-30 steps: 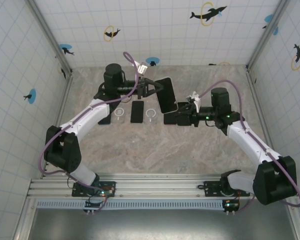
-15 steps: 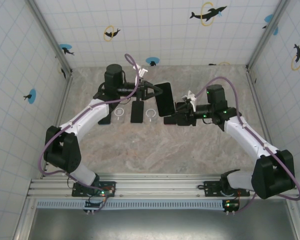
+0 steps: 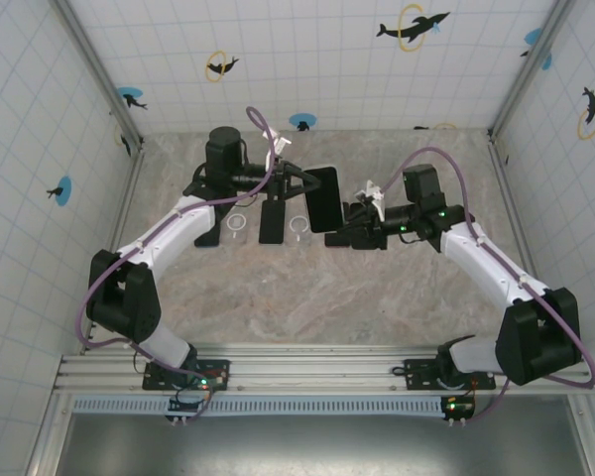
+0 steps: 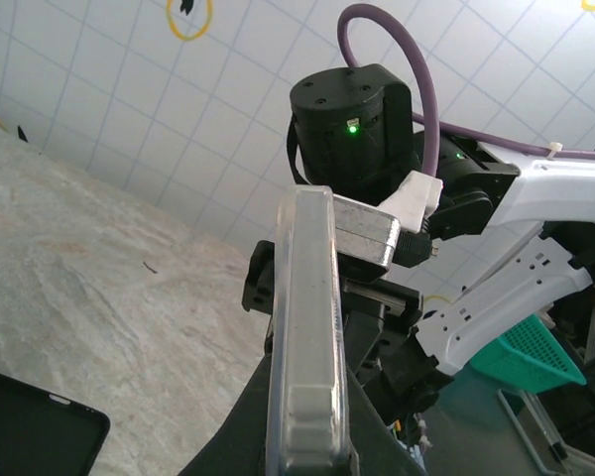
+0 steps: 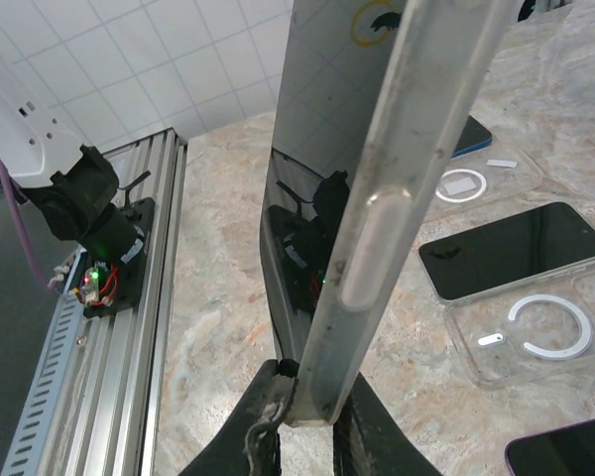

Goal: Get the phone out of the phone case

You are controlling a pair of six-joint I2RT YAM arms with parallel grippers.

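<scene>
The phone in its clear phone case [image 3: 323,198] hangs on edge above the table between my two arms. My left gripper [image 3: 303,185] is shut on its left edge; in the left wrist view the case rim [image 4: 307,297] rises straight up out of the gripper [image 4: 307,436]. My right gripper [image 3: 346,215] has come in from the right. Its dark fingers [image 5: 263,421] press on both sides of the case's lower end [image 5: 322,397]. The phone's black screen [image 5: 312,169] shows beside the case's side rim [image 5: 407,169]. Whether the phone has come loose from the case, I cannot tell.
On the table under the held phone lie a black phone [image 3: 271,220], two clear cases with white rings [image 3: 237,225] [image 3: 299,226] and another dark phone [image 3: 334,238]. The right wrist view shows a black phone [image 5: 516,248] and a ringed clear case [image 5: 535,332]. Tiled walls enclose the table.
My right gripper has moved left to the held phone and its jaws have closed on the case's end. The left gripper has carried the phone slightly toward the near side.
</scene>
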